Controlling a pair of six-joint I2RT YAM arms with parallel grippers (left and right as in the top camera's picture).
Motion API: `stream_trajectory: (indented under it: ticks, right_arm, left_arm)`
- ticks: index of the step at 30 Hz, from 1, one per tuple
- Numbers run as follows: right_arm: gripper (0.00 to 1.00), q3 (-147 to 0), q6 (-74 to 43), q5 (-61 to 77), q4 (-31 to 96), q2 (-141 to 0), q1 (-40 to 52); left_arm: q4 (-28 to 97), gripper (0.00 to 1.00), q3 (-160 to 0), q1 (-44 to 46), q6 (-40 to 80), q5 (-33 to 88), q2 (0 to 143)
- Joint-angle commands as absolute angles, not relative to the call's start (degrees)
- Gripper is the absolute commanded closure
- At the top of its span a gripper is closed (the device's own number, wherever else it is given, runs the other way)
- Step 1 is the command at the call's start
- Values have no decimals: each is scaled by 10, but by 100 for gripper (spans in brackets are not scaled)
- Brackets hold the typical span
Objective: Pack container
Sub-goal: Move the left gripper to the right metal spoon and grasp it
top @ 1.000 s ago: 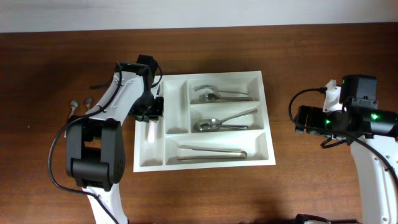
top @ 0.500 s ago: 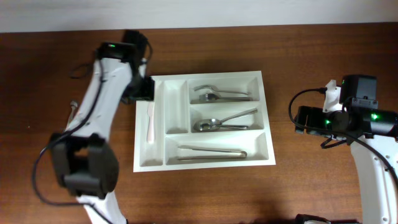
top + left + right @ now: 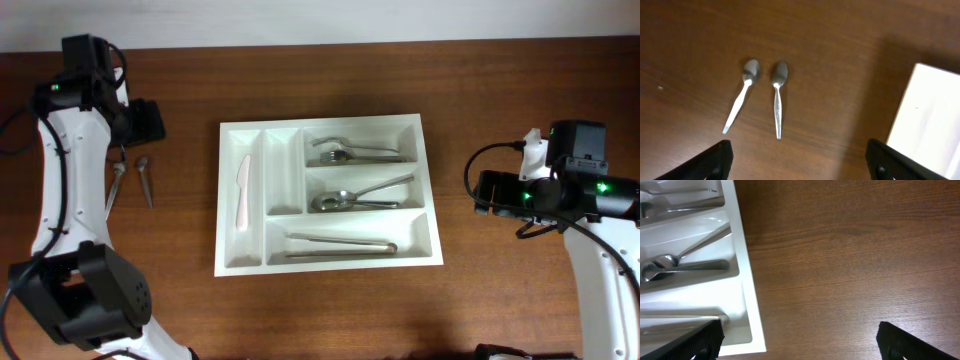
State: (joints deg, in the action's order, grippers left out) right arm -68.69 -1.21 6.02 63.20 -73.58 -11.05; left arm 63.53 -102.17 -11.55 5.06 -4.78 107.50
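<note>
The container (image 3: 325,126) is a white compartment tray in the middle of the table. A white knife (image 3: 241,192) lies in its leftmost narrow slot, and the wide slots hold forks (image 3: 355,153), spoons (image 3: 360,195) and a long metal utensil (image 3: 340,245). Two small metal spoons (image 3: 146,180) (image 3: 778,97) lie on the wood left of the tray. My left gripper (image 3: 142,122) (image 3: 800,165) hovers open just behind them, empty. At the right, my right gripper (image 3: 485,193) (image 3: 800,342) stands open and empty beside the tray's right rim (image 3: 742,270).
The second loose spoon (image 3: 742,92) lies just left of the first, bowls toward the table's back. The tray's left corner (image 3: 930,115) shows at the right of the left wrist view. Bare wood lies between the tray and the right arm.
My left gripper has opened, left the white knife in the narrow slot, and swung left out of the tray to the back left, near the loose spoons. The right arm has not moved.
</note>
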Motion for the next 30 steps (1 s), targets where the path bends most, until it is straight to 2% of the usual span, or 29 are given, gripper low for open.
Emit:
stream_trajectory:
  ticks: [1,11,25,30]
  right_arm:
    - [1,-698,-9,53,633,-733,-109]
    - [1,-698,-9,53,636,-733,-109]
    - [1,-698,-3,53,636,-733,-109]
    - [1,-698,-3,53,636,-733,-109]
  left_arm:
    - [595,13,-958,-143,13,-12,1104]
    - [544,13,-927,-178,-16,4,1193]
    - [507,14,-927,-178,-34,13,1276]
    - [501,34,-927,-178,-33,13,1276]
